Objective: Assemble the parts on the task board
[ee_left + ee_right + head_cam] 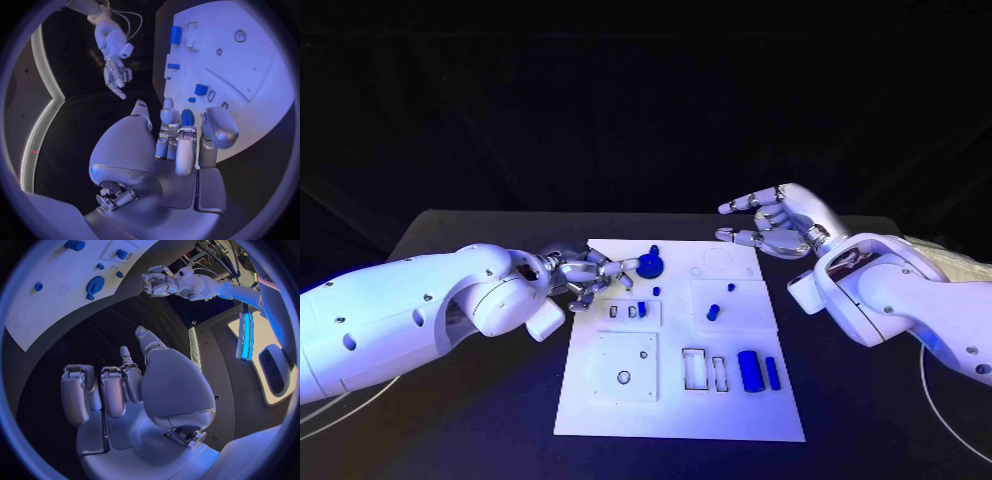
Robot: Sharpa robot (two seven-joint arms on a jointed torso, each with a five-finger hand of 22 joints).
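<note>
— Head view first: what is sitting where?

— The white task board (678,400) is lying in the middle of the black table (473,420). The left hand (584,276) is hovering at the board's far left edge, its fingers curling toward a round blue disc part (649,265) with a small knob; they are not touching it. Two blue cylinders (759,371) are lying side by side near the board's right edge, and smaller blue pieces (714,311) are sitting mid-board.

— And the other hand?

— The right hand (780,223) is hanging beyond the board's far right corner, over the table, fingers apart and loosely bent, holding nothing.

— Left wrist view?

— The left hand (181,142) is reaching toward the task board (256,90), its fingers bent above the blue disc part (187,117), which is peeking out between them. A firm pinch is not showing. The right hand (115,72) is hanging apart over the dark table, fingers spread.

— Right wrist view?

— The right hand (119,390) is showing its fingers side by side, slightly bent, empty. The task board (56,310) is carrying the blue disc part (95,285), and the left hand (159,282) is hovering just beside the board's edge.
</note>
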